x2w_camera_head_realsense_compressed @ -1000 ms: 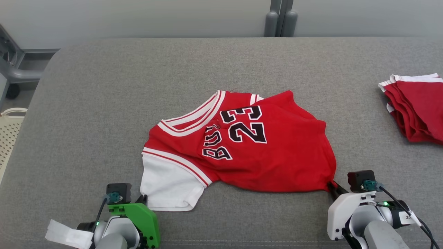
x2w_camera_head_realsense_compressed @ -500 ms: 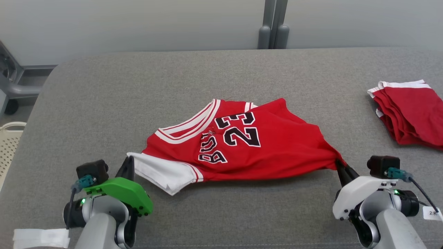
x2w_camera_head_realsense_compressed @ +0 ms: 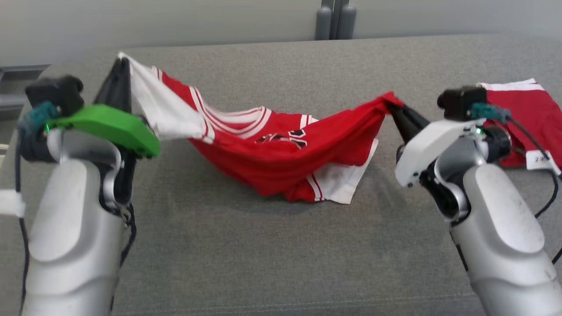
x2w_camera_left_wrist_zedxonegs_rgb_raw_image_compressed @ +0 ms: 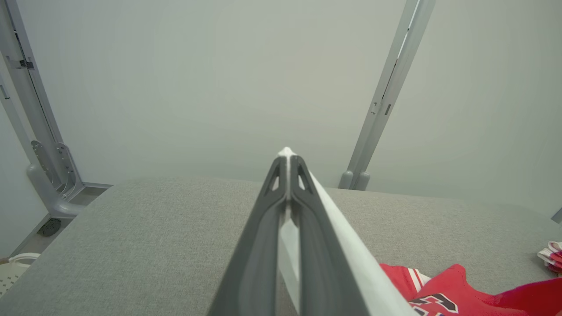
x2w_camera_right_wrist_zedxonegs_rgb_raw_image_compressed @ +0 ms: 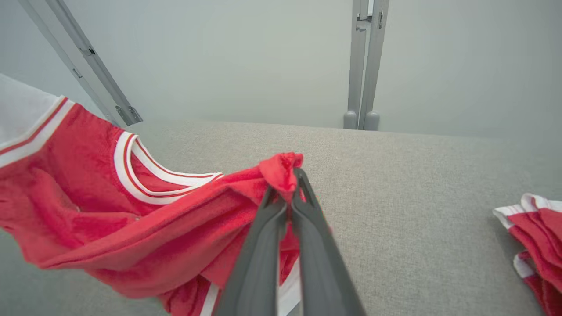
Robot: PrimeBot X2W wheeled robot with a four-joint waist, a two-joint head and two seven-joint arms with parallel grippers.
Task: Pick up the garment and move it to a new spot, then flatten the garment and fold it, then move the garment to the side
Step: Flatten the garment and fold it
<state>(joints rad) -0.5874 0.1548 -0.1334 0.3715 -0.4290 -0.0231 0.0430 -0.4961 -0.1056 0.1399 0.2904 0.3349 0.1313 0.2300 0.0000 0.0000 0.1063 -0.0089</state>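
The garment (x2w_camera_head_realsense_compressed: 281, 153) is a red basketball jersey with white sleeves, white-and-red trim and black lettering. It hangs slack between my two raised grippers, its lowest fold resting on the grey table (x2w_camera_head_realsense_compressed: 246, 263). My left gripper (x2w_camera_head_realsense_compressed: 119, 61) is shut on a white sleeve edge at the upper left; the left wrist view has that gripper (x2w_camera_left_wrist_zedxonegs_rgb_raw_image_compressed: 287, 154) clamping white cloth (x2w_camera_left_wrist_zedxonegs_rgb_raw_image_compressed: 351, 259). My right gripper (x2w_camera_head_realsense_compressed: 392, 105) is shut on a red corner of the garment at the right; the right wrist view has this gripper (x2w_camera_right_wrist_zedxonegs_rgb_raw_image_compressed: 290, 175) pinching the bunched red garment (x2w_camera_right_wrist_zedxonegs_rgb_raw_image_compressed: 131, 228).
A folded pile of red-and-white clothes (x2w_camera_head_realsense_compressed: 524, 114) lies at the table's right edge, behind my right wrist, and appears as the same pile (x2w_camera_right_wrist_zedxonegs_rgb_raw_image_compressed: 535, 237) in the right wrist view. Grey upright posts (x2w_camera_head_realsense_compressed: 333, 19) stand past the table's far edge against a pale wall.
Both grippers have risen from the table's near edge, lifting the garment's two ends so it sags in between. The head camera has also tilted, shifting the whole picture.
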